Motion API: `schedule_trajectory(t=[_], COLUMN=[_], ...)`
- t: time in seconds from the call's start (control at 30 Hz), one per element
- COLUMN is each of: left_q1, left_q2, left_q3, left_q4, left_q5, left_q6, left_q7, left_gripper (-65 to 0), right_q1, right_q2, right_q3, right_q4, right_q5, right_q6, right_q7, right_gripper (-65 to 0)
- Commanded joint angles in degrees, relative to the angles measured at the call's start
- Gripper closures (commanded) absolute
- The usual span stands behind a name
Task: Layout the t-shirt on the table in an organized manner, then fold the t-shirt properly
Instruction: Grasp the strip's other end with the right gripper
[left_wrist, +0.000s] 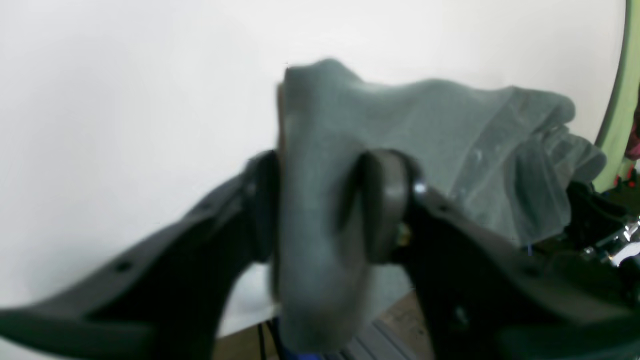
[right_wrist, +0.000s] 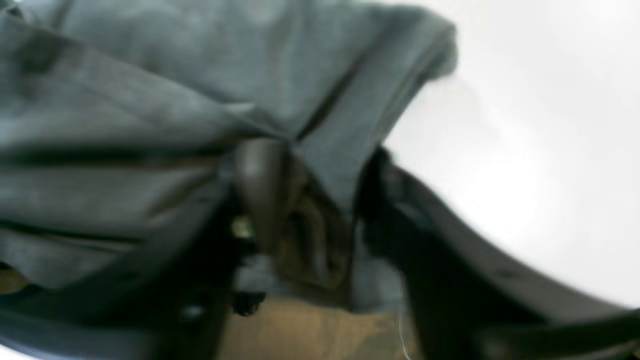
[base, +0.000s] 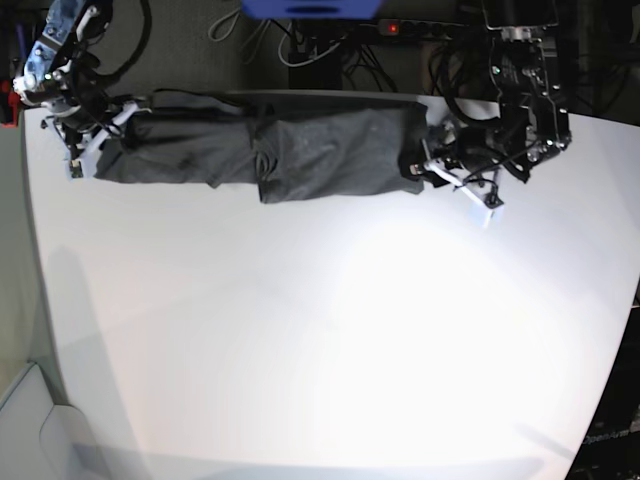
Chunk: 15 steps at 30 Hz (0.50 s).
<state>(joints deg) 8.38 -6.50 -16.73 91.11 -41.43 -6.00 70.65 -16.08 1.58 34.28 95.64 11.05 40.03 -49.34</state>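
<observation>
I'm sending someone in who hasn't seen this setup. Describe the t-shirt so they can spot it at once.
Start at the big white table and look along its far edge, by the cables. The t-shirt stretches there as a long band between the two arms, one tool at each end. It is the only cloth there, dark charcoal grey and wrinkled against the white top.
</observation>
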Motion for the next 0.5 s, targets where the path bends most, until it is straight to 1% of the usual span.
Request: schedule_trajectory(t=[0.0, 0.03, 0.07, 0.3, 0.33, 0.43, 0.47], left_q1=[-0.8, -0.8, -0.8, -0.6, -0.5, -0.5, -0.5], left_q2=[-0.2, -0.2, -0.2, -0.5, -0.5, -0.5, -0.5], left_q3=[0.0, -0.1, -0.2, -0.3, -0.3, -0.3, -0.3], left_q4=[0.9, 0.9, 0.9, 0.9, 0.9, 0.7, 0.3], left_q5=[-0.9, -0.9, -0.9, -0.8, -0.8, -0.7, -0.7], left_q6=[0.0, -0.2, -0.2, 0.1, 0.1, 0.1, 0.1], left_q7=[-0.1, -0.1, -0.1, -0.1, -0.1, -0.1, -0.1], left_gripper=[-17.3, -13.5, -11.5, -10.6, -9.6, -1.4, 0.0], right_q1=[-0.3, -0.3, -0.3, -0.2, -0.2, -0.6, -0.7], right_q2=[0.1, 0.1, 0.1, 0.1, 0.1, 0.1, 0.1], right_q3=[-0.1, -0.1, -0.1, 0.2, 0.3, 0.3, 0.3], right_q4=[0.0, 0.0, 0.1, 0.6, 0.7, 2.4, 3.9], right_q5=[-1.0, -1.0, -1.0, -0.9, -0.9, -0.9, -0.9], right_q6=[0.0, 0.0, 0.0, 0.0, 0.0, 0.0, 0.0], right_q7=[-1.8, -1.8, -1.6, -1.5, -1.5, -1.5, -1.5], right_gripper=[-10.5, -5.7, -0.3, 0.0, 0.0, 0.0, 0.0])
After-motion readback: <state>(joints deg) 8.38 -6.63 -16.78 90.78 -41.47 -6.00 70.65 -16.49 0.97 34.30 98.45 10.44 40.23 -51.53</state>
